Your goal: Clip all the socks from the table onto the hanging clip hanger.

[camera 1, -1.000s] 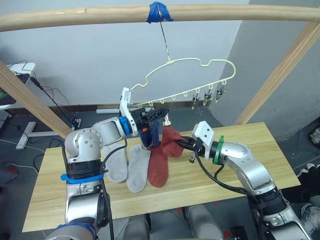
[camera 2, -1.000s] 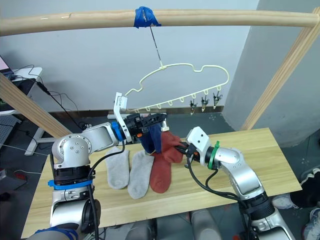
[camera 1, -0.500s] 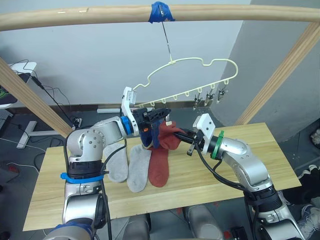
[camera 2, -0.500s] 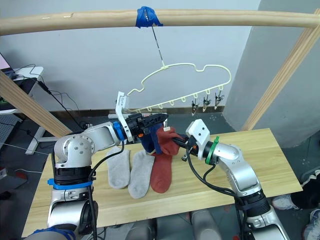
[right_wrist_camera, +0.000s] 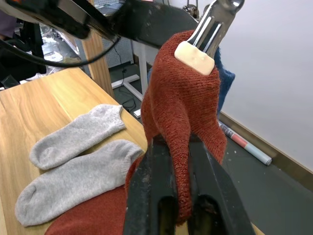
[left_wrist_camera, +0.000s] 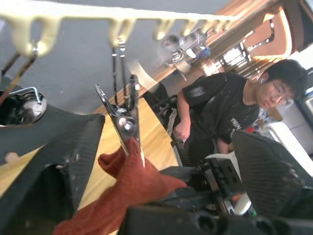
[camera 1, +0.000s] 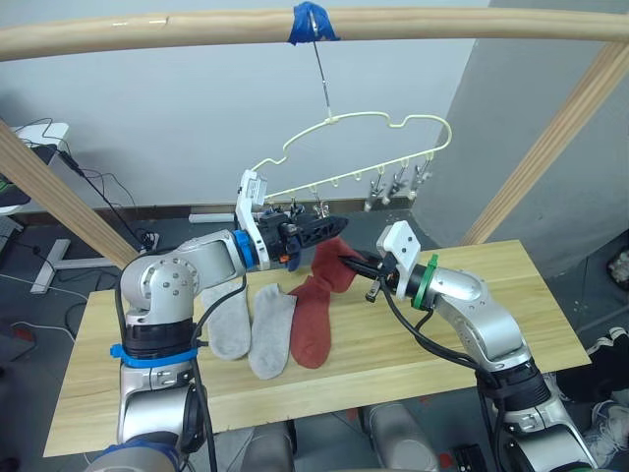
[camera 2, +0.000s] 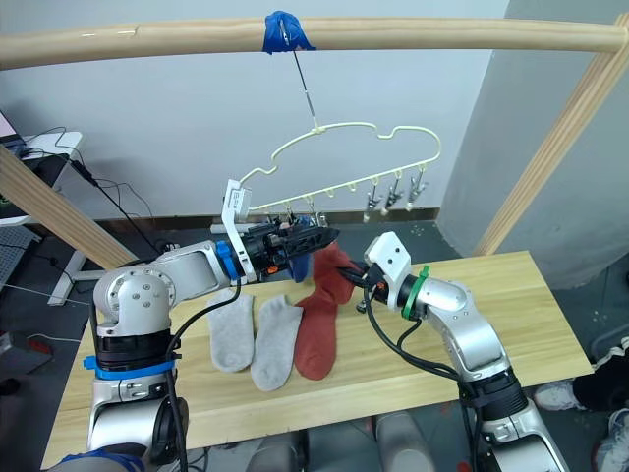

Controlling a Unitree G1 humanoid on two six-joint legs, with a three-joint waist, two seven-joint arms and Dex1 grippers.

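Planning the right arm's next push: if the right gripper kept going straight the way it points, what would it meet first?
The right gripper is already shut on the rust-red sock. Straight ahead, the sock's top sits in a silver clip, with the left gripper just behind; depth between them is unclear.

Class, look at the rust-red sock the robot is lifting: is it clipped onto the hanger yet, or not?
Clipped. A silver clip pinches the top of the red sock, while the right gripper holds it lower down.

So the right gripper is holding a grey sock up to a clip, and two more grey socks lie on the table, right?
Not quite. The sock held by the right gripper at the clip is rust-red, as the right wrist view shows. The two grey socks do lie on the table.
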